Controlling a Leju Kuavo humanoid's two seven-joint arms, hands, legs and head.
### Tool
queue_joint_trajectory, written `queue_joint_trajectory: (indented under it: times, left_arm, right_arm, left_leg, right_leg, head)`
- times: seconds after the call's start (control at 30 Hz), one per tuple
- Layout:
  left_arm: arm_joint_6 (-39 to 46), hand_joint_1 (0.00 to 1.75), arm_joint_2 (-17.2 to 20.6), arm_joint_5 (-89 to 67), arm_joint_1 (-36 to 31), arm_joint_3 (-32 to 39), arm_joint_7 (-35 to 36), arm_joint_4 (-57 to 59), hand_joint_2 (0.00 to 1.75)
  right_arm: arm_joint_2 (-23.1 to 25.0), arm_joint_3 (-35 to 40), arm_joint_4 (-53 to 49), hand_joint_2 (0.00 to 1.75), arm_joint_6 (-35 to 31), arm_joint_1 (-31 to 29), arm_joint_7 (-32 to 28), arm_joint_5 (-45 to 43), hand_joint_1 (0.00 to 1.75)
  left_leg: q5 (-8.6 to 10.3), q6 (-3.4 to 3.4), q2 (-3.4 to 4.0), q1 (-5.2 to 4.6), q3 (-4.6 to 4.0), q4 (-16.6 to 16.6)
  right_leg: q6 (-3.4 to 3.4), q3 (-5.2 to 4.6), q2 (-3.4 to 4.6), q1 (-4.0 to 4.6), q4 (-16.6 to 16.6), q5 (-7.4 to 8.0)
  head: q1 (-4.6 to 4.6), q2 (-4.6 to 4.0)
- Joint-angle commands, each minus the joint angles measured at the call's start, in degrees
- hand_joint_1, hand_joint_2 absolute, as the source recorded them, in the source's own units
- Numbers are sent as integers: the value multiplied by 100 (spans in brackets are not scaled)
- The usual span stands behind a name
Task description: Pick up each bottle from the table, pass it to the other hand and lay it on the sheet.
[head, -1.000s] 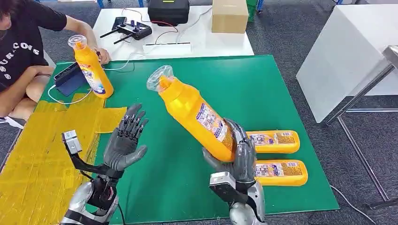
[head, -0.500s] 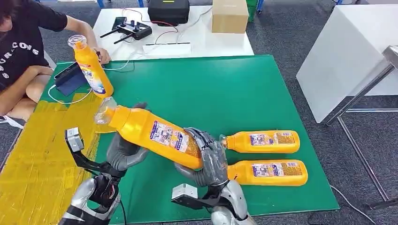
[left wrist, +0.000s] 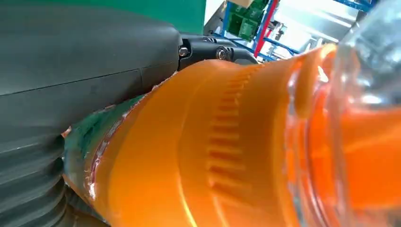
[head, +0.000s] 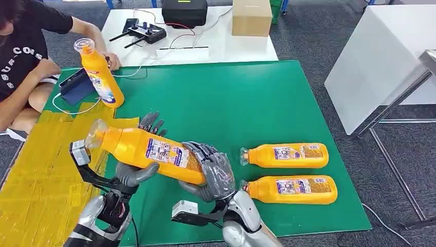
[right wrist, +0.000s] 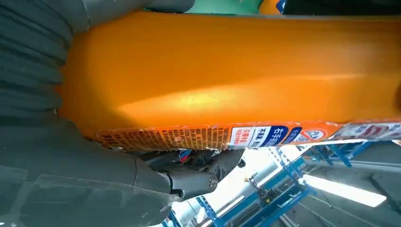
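Our right hand (head: 211, 172) wraps its fingers around the base end of the orange bottle (head: 149, 152), gripping it firmly — the right wrist view shows the thumb (right wrist: 132, 177) on one flat side and the ribbed cover against the bottle's bottom. Our left hand (head: 136, 167) sits under the bottle's upper half with its fingers (head: 150, 122) showing behind it and its thumb below; from the left wrist view the palm touches the bottle near its shoulder, but that hand has not closed on it.

We see the bottle held in the air above the near left part of the green table (head: 231, 98), close to level. Its long axis runs left to right, a little raised at the cap end. The clear cap (head: 95, 133) points to our left, over the edge of the yellow sheet (head: 36, 175); the base points right, into our right hand.

Two more orange bottles lie flat on the table to the right — one (head: 285, 155) farther, one (head: 290, 189) nearer — side by side and apart, caps pointing left. A fourth bottle (head: 100, 74) stands upright at the far left, beside a person (head: 23, 62) seated at the table's corner.
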Motion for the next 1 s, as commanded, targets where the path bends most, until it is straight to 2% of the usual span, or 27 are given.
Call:
queue_joint_trajectory:
  times: [0.03,0.07,0.1,0.17,0.3,0.33,0.37,0.63,0.7,0.73,0.87,0.9,0.93,0.97,1.0]
  left_arm:
    - [-14,0,-69,91,-345,-80,-8,257,175]
    - [8,0,-101,108,-335,-50,-21,233,175]
    - [36,175,-131,118,-321,-33,-28,196,175]
    - [77,175,-163,140,-315,-5,-34,163,175]
    - [77,175,-163,140,-315,-5,-34,163,175]
    - [77,175,-163,140,-315,-5,-34,163,175]
    - [77,175,-163,140,-315,-5,-34,163,175]
    - [93,175,-178,147,-319,16,-38,175,175]
    - [103,175,-203,154,-315,30,-43,165,175]
    - [103,175,-216,156,-315,33,-46,159,175]
    - [150,175,-276,199,-340,83,-87,134,175]
    - [220,175,-300,199,-346,107,-106,117,175]
    - [397,175,-350,160,-342,167,-156,81,175]
    - [682,175,-409,76,-309,245,-243,-24,175]
    - [1061,175,-445,-149,-304,300,-396,-162,175]
  right_arm:
    - [-89,674,762,175,240,-144,10,124,166]
    - [-91,675,766,175,242,-146,16,126,162]
    - [-93,678,766,175,244,-144,20,130,162]
    - [-92,680,763,175,241,-147,25,137,166]
    - [-92,680,763,175,241,-147,25,137,166]
    - [-92,680,763,175,241,-147,25,137,166]
    - [-92,680,763,175,241,-147,25,137,166]
    - [-91,664,743,175,230,-143,30,127,164]
    - [-97,642,709,175,237,-134,32,102,169]
    - [-99,633,693,175,243,-132,29,90,171]
    - [-95,571,635,175,210,-97,8,10,171]
    - [-97,543,599,175,190,-80,-11,-30,159]
    - [-49,382,441,175,-32,28,-277,-333,86]
    - [-28,262,330,175,1,112,-460,-759,0]
    - [-53,176,104,175,-36,188,-554,-1003,0]
  left_leg:
    - [-9,-10,-12,12,34,-7]
    - [-5,-7,-14,6,22,-6]
    - [-10,-10,-15,13,35,-5]
    - [-3,-5,-13,6,15,-4]
    - [-15,-11,-19,15,42,-3]
    - [-4,-5,-14,7,16,-3]
    - [-11,-9,-19,13,34,-3]
    - [-2,-4,-15,6,13,-3]
    - [-3,-5,-16,7,15,-2]
    - [-17,-12,-23,18,47,0]
    - [-5,-6,-20,8,18,-1]
    - [-7,-7,-23,9,23,-1]
    - [-2,-5,-17,7,12,-2]
    - [-7,-7,-22,11,22,0]
    - [-11,-9,-24,13,29,1]
  right_leg:
    - [-3,42,-17,12,-13,-11]
    - [-2,28,-17,6,-9,-8]
    - [-4,44,-20,13,-13,-12]
    - [-1,21,-15,6,-8,-6]
    - [-3,52,-25,16,-12,-18]
    - [-1,23,-17,7,-7,-7]
    - [-2,43,-24,13,-11,-14]
    - [-1,18,-19,6,-7,-5]
    - [-1,22,-20,8,-7,-7]
    - [-3,59,-30,19,-12,-20]
    - [-1,25,-25,9,-8,-9]
    - [-1,32,-28,10,-8,-12]
    - [-1,18,-20,7,-7,-6]
    - [-1,31,-27,11,-8,-12]
    - [-2,39,-30,13,-8,-16]
  head:
    - [0,0]
    - [0,0]
    - [0,0]
    - [0,0]
    - [0,2]
    - [-2,0]
    - [2,0]
    - [-2,0]
    - [2,0]
    - [-2,0]
    - [0,0]
    - [0,0]
    - [0,0]
    - [0,0]
    - [0,0]
